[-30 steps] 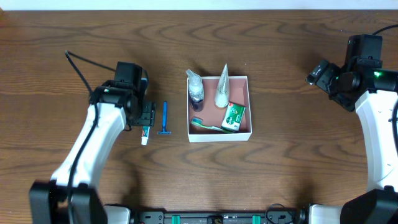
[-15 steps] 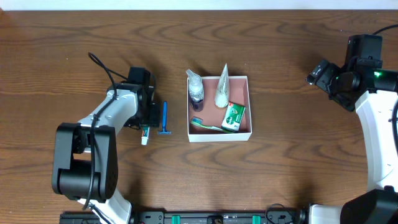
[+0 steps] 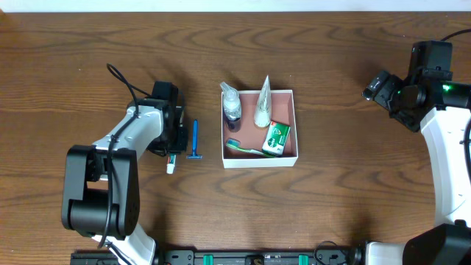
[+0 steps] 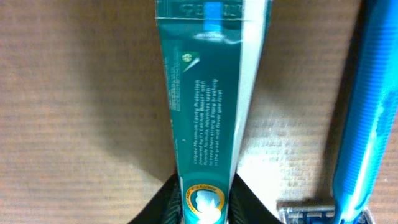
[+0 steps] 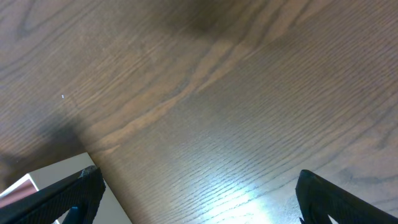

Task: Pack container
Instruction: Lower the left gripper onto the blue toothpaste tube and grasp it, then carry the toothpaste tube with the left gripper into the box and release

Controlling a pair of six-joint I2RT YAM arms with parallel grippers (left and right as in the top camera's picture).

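The container [image 3: 257,163], a shallow white box with a pinkish inside, sits mid-table; its white corner [image 5: 59,171] shows in the right wrist view. It holds a small bottle [image 3: 232,104], a white tube [image 3: 263,103], a green box [image 3: 277,138] and a toothbrush [image 3: 246,149]. Left of it a teal toothpaste tube [image 3: 171,163] [image 4: 208,112] lies on the wood beside a blue razor [image 3: 195,140] [image 4: 367,106]. My left gripper [image 3: 174,150] [image 4: 204,200] is shut on the tube's cap end, a finger pressed on each side. My right gripper [image 3: 377,88] [image 5: 199,196] hangs open at the far right, with nothing between its fingers.
The razor lies parallel to the tube, a finger's width to its right, between the tube and the container's left wall. A black cable [image 3: 121,77] loops behind the left arm. Bare wood surrounds the right arm.
The left arm came straight down onto the toothpaste tube, and its jaws closed onto the tube's sides. The right arm and the items in the container have not moved.
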